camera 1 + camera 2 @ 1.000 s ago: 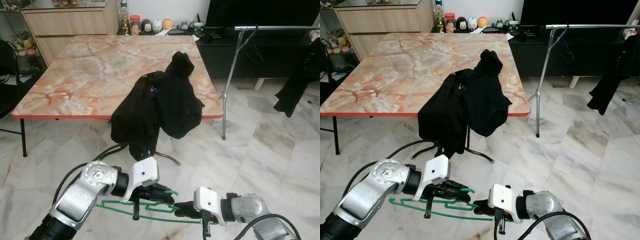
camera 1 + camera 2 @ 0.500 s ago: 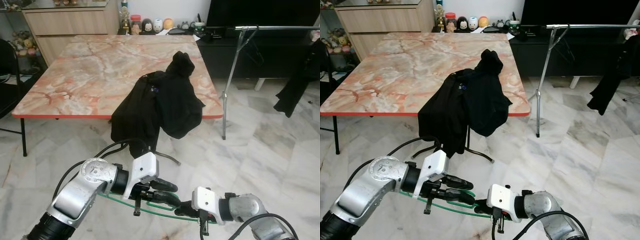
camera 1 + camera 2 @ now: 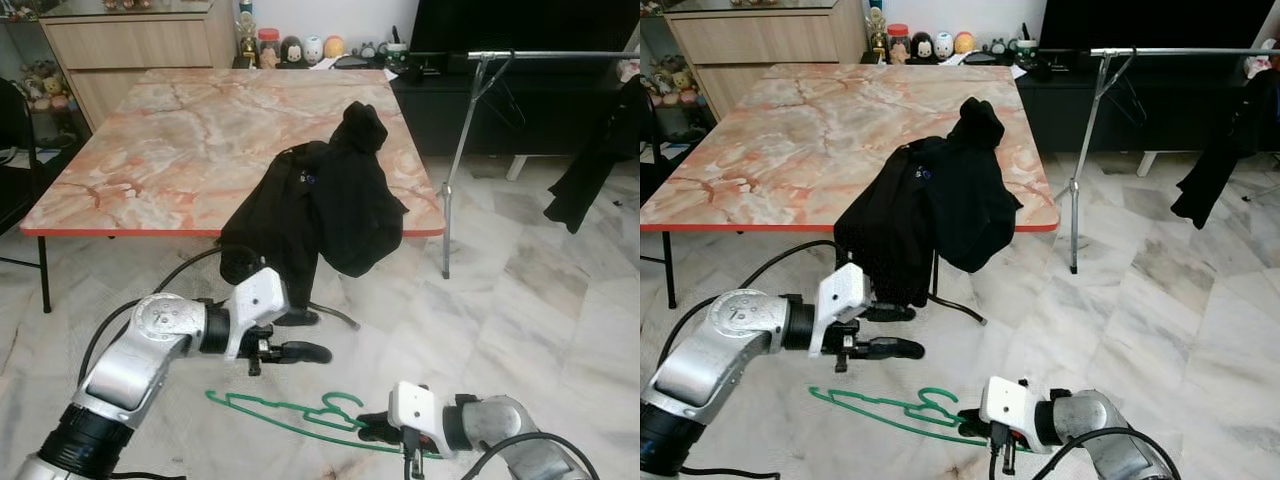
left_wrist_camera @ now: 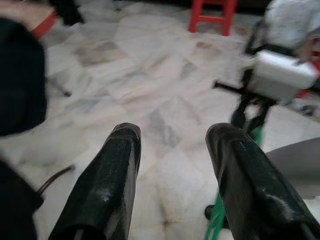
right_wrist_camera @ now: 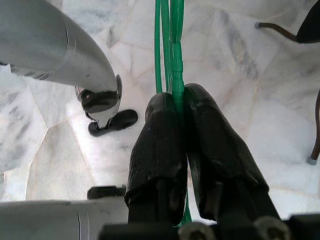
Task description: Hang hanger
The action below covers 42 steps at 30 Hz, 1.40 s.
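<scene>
1. Hanger (image 3: 290, 411): the thin green wire hanger is hanging low over the marble floor (image 3: 560, 300), lying nearly flat, with its hook curling up near the right gripper (image 3: 368, 428).
2. The right gripper's fingers (image 5: 165, 145) are pinching the green wire between them, pressed tight on it, at the end of the hanger nearest the hook.
3. The left gripper (image 3: 312, 336) is hovering above the hanger and apart from it, just in front of the desk's near edge; its fingers (image 4: 117, 175) are spread with only bare floor between them.
4. A black cable is looping from the left arm down toward the floor.
5. Beyond the grippers, a black garment (image 3: 320, 215) is draping over the near edge of the desk (image 3: 150, 140) and hanging down toward the floor, its upper part bunching up on the marble-patterned top.
6. To the right of the desk, a metal clothes rail (image 3: 540, 55) on a slim stand is running across, with a dark garment (image 3: 590, 170) hanging at its far right end.
7. Behind the desk, small figurines and jars (image 3: 300, 48) are sitting along the back, next to a wooden cabinet (image 3: 130, 45) and a dark low unit under the rail.
</scene>
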Tool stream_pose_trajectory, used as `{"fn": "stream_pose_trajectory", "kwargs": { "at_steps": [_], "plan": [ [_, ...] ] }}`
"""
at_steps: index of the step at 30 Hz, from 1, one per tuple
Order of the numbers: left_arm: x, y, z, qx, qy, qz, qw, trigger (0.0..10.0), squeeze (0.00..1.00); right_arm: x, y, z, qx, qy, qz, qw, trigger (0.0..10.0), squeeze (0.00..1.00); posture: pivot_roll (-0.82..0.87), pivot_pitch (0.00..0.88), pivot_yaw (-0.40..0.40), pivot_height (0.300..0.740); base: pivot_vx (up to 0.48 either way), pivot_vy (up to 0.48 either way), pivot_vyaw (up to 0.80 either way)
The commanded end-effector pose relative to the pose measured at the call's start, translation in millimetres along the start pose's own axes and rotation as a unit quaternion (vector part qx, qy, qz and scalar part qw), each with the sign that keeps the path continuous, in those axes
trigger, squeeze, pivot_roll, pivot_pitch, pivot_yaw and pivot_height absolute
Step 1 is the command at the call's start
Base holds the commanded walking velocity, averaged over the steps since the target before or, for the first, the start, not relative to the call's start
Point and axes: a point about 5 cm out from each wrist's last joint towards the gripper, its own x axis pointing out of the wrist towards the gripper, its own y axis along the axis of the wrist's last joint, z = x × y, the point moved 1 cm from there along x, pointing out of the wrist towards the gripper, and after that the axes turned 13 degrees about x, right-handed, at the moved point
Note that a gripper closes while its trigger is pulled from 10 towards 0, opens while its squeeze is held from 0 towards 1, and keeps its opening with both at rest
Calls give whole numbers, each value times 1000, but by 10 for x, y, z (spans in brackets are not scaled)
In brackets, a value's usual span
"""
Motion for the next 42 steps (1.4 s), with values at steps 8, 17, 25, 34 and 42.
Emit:
{"fn": "stream_pose_trajectory", "kwargs": {
  "at_steps": [8, 17, 25, 34, 42],
  "plan": [
    [-194, -473, 194, -35, -24, -92, 995, 10000, 0, -113, -11, 48, -12, 19, -21, 1000, 0, 0, 31, 0, -30, 740, 0, 0, 0],
    [-111, -677, 459, -93, -71, -98, 988, 10000, 0, -157, 1, 36, -25, 44, -30, 998, 0, 0, 26, 0, -32, 740, 0, 0, 0],
    [101, -583, 542, -89, -106, -72, 988, 10000, 0, -40, 122, 55, -32, 45, -12, 998, 0, 0, 32, 0, -42, 740, 0, 0, 0],
    [306, -481, 566, -74, -122, -49, 989, 10000, 0, 25, 192, 29, -34, 56, 1, 998, 0, 0, 21, 0, -45, 740, 0, 0, 0],
    [356, -457, 608, -74, -130, -44, 988, 10000, 0, 43, 197, 37, -35, 53, 2, 998, 0, 0, 25, 0, -47, 740, 0, 0, 0]
  ]
}}
